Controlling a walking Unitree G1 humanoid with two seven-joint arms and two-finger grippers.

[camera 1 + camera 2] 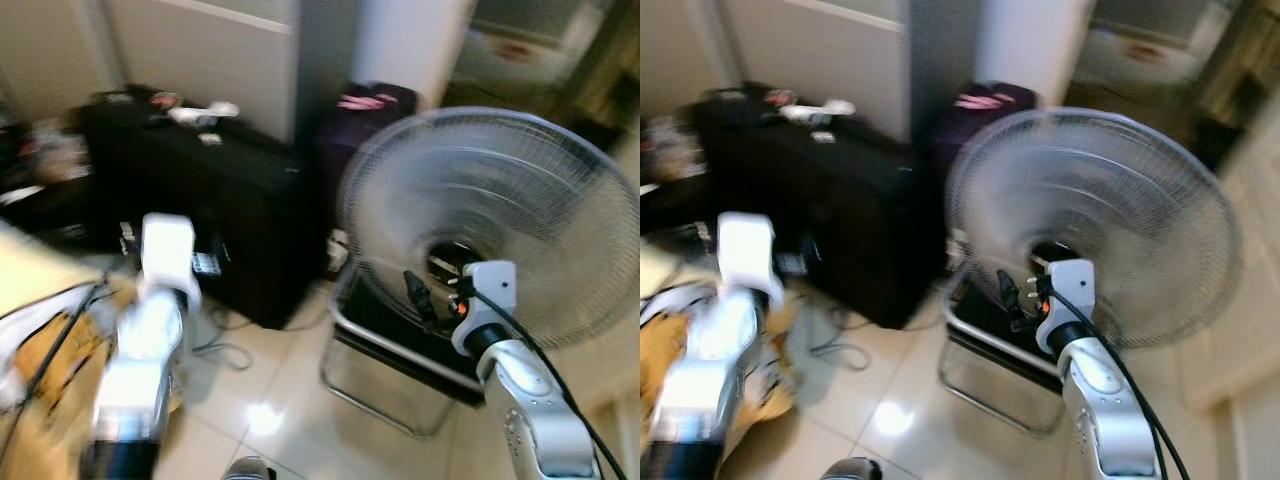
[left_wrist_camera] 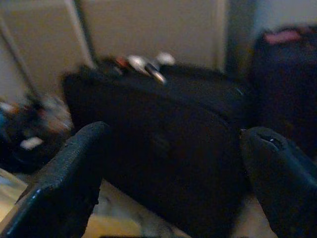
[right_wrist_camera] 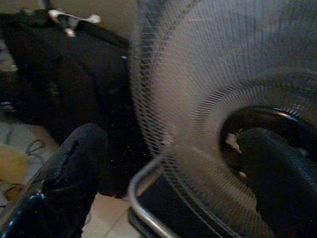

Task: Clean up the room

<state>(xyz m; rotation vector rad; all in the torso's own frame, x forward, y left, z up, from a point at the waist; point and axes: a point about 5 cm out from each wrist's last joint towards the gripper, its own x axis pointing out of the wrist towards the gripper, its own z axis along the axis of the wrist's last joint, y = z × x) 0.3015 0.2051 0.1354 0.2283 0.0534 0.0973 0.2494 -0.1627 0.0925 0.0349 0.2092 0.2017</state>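
- While the head views are blurred, a large round fan (image 1: 490, 225) with a wire grille stands out as the landmark, tilted above a metal tube frame (image 1: 375, 395) on the tiled floor (image 1: 290, 410).
- The right end effector (image 3: 168, 163) is raised just in front of the fan's dark hub; its two black fingers (image 3: 74, 178) are spread wide and hold nothing.
- The left end effector (image 2: 171, 163) is well to the left of the fan, pointing at a black suitcase (image 1: 215, 205); its fingers (image 2: 69, 173) are also wide apart and empty.
- The suitcase stands left of the fan against the wall, with small light items (image 1: 205, 113) on top.
- A dark purple bag (image 1: 370, 115) with something pink on it sits behind the fan.
- Cables (image 1: 225, 350) lie on the floor between the suitcase and the fan.
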